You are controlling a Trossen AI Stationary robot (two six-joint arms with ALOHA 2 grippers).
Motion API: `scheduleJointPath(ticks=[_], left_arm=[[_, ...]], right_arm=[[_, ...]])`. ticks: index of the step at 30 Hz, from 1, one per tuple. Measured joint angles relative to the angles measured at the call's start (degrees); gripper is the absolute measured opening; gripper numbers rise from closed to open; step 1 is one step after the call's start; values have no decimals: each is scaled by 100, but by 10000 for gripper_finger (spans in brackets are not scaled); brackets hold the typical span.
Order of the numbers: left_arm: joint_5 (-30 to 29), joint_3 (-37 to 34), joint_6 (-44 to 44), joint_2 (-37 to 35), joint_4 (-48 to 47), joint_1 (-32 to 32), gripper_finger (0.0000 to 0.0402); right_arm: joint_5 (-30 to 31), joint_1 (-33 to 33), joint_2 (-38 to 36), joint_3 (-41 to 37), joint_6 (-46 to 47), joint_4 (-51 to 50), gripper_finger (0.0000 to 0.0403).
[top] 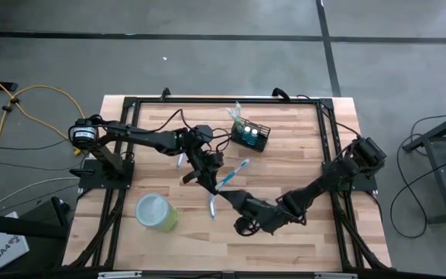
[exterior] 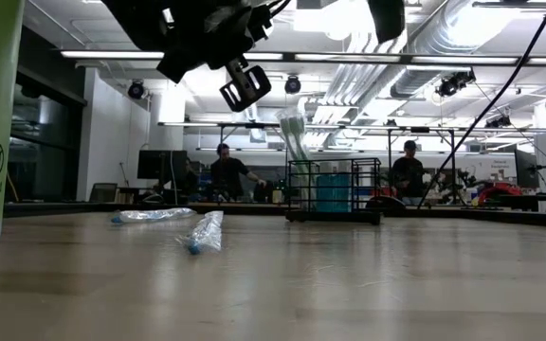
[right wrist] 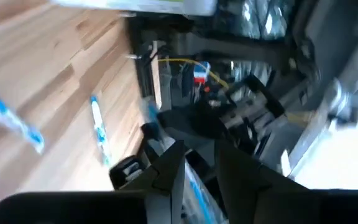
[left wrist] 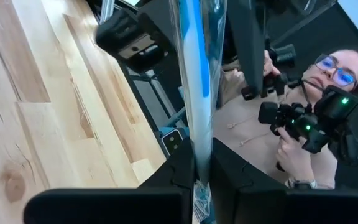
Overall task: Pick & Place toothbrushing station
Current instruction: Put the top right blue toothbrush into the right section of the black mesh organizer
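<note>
Wooden table (top: pixel 285 155) with a black frame around it, sitting on a grey floor with yellow cables off to one side. Lab room in the background with a few people at desks, and the left wrist view catches a person right behind the table edge holding some black gear.

Loose stuff on the table: a light-green cup (top: pixel 156 211) near the front-left, one wrapped toothbrush (top: pixel 212 205) lying flat between the two arms, and another one (top: pixel 180 160) under the left arm. None of it sits between the tools and the basket.

The left tool (top: pixel 207 175) is mid-table, raised off the surface, fingers pressed together on a blue wrapped toothbrush (left wrist: pixel 197 81) that sticks out toward the basket. The right tool (top: pixel 227 195) is just beside it, at the near end of the same brush; can't tell whether its fingers are spread or not.

The toothbrushing station (top: pixel 252 134), a small black wire basket, stands toward the back of the table, well apart from both tools. It has a wrapped brush standing up in it plus a couple of white-capped items.
</note>
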Motion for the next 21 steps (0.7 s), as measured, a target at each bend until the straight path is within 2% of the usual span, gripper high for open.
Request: scheduleJointPath(ticks=[4,10,15,21], left_arm=[[-41,0,381,0,-2,0,15],[-796,2,998,0,-5,-13,15],[-1894,2,1385,0,-7,-32,15],[-3826,2,1963,0,-6,-341,15]], right_arm=[[535,158,0,0,1388,217,80],[1538,496,3,0,2971,216,80],[2179,707,4,0,4274,250,80],[2652,717,4,0,5647,321,80]])
